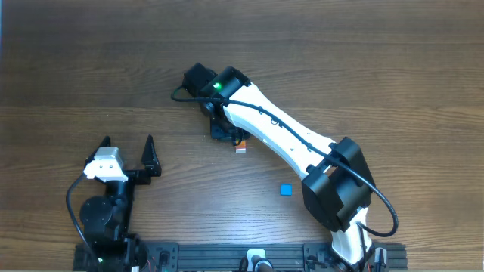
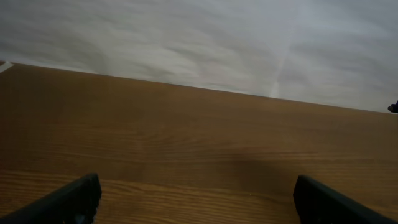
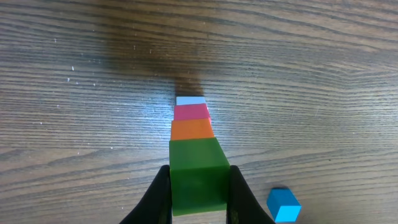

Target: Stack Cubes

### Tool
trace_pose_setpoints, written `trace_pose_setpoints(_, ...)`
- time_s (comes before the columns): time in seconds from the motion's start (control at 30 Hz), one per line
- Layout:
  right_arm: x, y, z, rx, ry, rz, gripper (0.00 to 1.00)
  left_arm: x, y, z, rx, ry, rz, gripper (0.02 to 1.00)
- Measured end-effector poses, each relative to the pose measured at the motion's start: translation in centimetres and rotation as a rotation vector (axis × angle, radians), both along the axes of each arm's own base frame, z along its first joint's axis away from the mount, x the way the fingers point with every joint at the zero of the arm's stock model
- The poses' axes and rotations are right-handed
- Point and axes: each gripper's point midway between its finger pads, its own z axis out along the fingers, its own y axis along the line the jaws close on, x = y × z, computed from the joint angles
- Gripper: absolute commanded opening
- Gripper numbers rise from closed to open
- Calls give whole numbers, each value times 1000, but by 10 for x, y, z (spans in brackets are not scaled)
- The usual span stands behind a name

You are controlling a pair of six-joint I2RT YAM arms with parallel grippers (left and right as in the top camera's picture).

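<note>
My right gripper [image 3: 199,200] is shut on a green cube [image 3: 198,171], held directly above a stack. Below it in the right wrist view are an orange cube [image 3: 192,129], a pink cube [image 3: 191,112] and a white cube [image 3: 190,100] at the bottom. The green cube meets the orange one's edge; whether it rests on it I cannot tell. In the top view the right gripper [image 1: 221,128] stands mid-table, with the stack [image 1: 240,148] peeking out beside it. A blue cube [image 3: 283,204] lies loose on the table [image 1: 286,190]. My left gripper [image 1: 127,145] is open near its base, nothing between its fingers [image 2: 74,199].
The wooden table [image 1: 393,83] stretches bare around the stack. The right arm's white links [image 1: 280,136] run diagonally from the bottom right toward the centre, passing above the blue cube's area.
</note>
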Motion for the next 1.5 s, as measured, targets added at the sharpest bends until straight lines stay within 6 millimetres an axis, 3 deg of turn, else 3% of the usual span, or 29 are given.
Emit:
trace_pose_setpoints(1.07,-1,-1,-7,-1,0,-15,14,0,0,0,0,0,0,1000)
trace_pose_setpoints(1.2,-1,-1,-7,0,0,-15,172,0,0,0,0,0,0,1000)
trace_pose_setpoints(1.3,-1,0,-7,2,2,-22,375,0,0,0,0,0,0,1000)
trace_pose_setpoints(1.5,-4,-1,-10,1,14,-20,520,0,0,0,0,0,0,1000)
